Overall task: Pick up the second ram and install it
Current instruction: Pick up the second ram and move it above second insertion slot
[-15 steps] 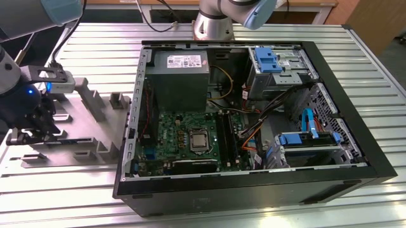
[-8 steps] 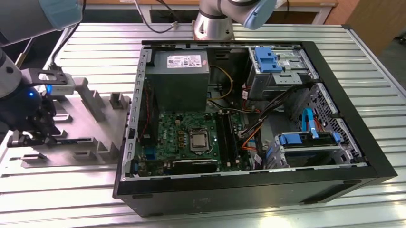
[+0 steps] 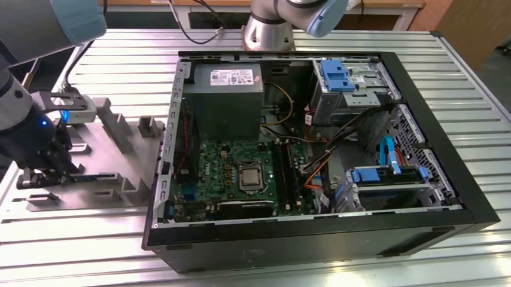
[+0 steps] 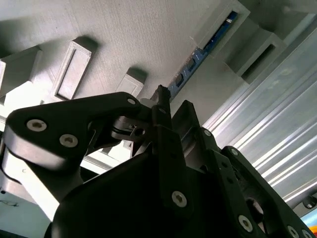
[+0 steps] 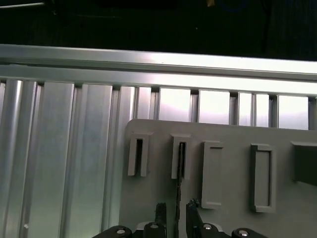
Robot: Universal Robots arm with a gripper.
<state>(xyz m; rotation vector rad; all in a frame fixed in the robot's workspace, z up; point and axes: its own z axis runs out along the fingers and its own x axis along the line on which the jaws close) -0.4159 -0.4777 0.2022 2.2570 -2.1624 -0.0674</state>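
This looks like the pick-up step. The gripper (image 5: 177, 206) is open, not squeezing yet. The second ram (image 5: 180, 163) stands on edge in the gray holder (image 5: 228, 131), right between its fingers. A good grab needs an even, gentle squeeze.

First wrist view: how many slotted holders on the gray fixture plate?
5, in one row on the gray fixture plate: two narrow holders, one with the second ram in it, and three wider holders, the last cut off at the picture's edge. More may lie beyond it.
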